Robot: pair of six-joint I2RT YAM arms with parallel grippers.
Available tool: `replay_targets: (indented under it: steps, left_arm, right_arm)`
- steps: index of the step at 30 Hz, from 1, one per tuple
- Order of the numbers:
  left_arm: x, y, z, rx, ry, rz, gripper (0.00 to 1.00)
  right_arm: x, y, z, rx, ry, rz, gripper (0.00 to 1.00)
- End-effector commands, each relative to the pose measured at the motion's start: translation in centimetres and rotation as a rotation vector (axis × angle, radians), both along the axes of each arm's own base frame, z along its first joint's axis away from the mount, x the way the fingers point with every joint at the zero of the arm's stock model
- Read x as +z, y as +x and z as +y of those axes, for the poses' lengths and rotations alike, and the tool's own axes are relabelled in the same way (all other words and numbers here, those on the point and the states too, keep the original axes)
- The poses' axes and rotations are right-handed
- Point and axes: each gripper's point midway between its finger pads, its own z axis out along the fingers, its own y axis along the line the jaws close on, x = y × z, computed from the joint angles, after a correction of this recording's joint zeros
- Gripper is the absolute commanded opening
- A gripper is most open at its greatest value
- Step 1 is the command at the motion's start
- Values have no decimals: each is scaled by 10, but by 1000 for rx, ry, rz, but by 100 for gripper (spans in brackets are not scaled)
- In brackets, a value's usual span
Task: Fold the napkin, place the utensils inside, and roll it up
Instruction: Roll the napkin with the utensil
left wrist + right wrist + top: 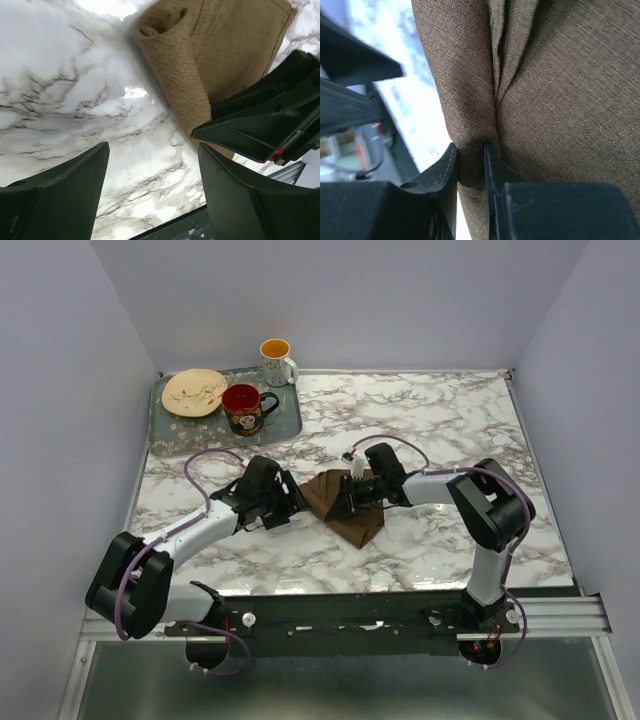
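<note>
In the right wrist view, the right gripper [471,165] sits at the bottom of the frame. Its two dark fingers [442,172] are pressed close together on a thick rolled fold of the napkin [560,100], and the brown weave bulges up between them. The rest of the cloth fills the upper and right part of that view, with a crease running down toward the pinch. The left gripper [152,150] stands with its jaws wide apart at the bottom of its own wrist view, holding nothing. Bare marble lies between them, and the rolled end of the napkin lies just beyond the tips toward the top of the frame. The right gripper reaches in from the right edge of that view, onto the roll. From above, both arms meet near the middle of the table [440,420]. The napkin lies there as a dark, partly rolled bundle, with the left gripper just beside its left side and the right gripper on top of it. A loose corner points toward the bottom of the frame. At the upper left, well apart from the cloth, a tray [170,445] carries a plate [195,392] and a red mug [243,408]. A white mug [277,360] with an orange inside stands at the tray's far corner.
</note>
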Motion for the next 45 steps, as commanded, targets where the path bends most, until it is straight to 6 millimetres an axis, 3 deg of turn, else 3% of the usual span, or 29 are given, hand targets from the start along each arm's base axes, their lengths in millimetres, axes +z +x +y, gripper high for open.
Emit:
replay_targets:
  steps: [1, 5, 13, 18, 20, 22, 25, 27, 30, 31, 33, 36, 37, 38, 40, 45]
  left_arm:
    - [-12, -11, -26, -64, -17, 47, 80]
    - [-18, -9, -41, -70, -39, 64, 80]
    - [-33, -8, -44, -22, -34, 116, 77]
    - [-32, -8, -46, -22, -32, 101, 75]
    - [-29, -8, -43, -13, -28, 77, 77]
    - [-27, -9, -40, -7, -28, 62, 78]
    - [-24, -6, -40, -6, -31, 50, 77]
    - [-22, -5, -35, -7, 6, 38, 74]
    - [4, 7, -27, -39, 75, -70, 61]
    - [24, 15, -31, -53, 70, -110, 55]
    - [33, 22, -24, -71, 131, -143, 45]
    - [48, 38, -39, -108, 80, -169, 31]
    - [43, 41, -52, -155, 57, -145, 28]
    - [40, 43, -57, -169, 54, -131, 18]
    - [26, 45, -70, -210, 32, -79, 12]
    - [5, 54, -89, -276, 28, -33, 6]
  right_arm:
    - [-40, -56, -11, 63, 39, 261, 1]
    - [-41, -62, -13, 45, 97, 312, 1]
    - [-39, -62, -14, 42, 156, 348, 1]
    - [-39, -59, -16, 38, 111, 339, 1]
    - [-29, -43, -16, 10, 61, 236, 1]
    - [-27, -39, -23, -30, -15, 220, 1]
    - [-9, -35, -20, -43, -12, 175, 1]
    - [-5, -36, -19, -35, -23, 158, 1]
    - [-9, -38, -20, -19, -24, 149, 1]
    - [-11, -43, -20, -7, -18, 159, 0]
    - [-11, -43, -20, 1, -13, 148, 1]
    - [-12, -42, -19, 13, -13, 126, 1]
    - [-13, -42, -20, 16, -15, 125, 1]
    - [-11, -41, -19, 17, -13, 117, 1]
    - [-11, -41, -19, 17, -16, 112, 1]
    - [-6, -40, -18, 15, -11, 105, 1]
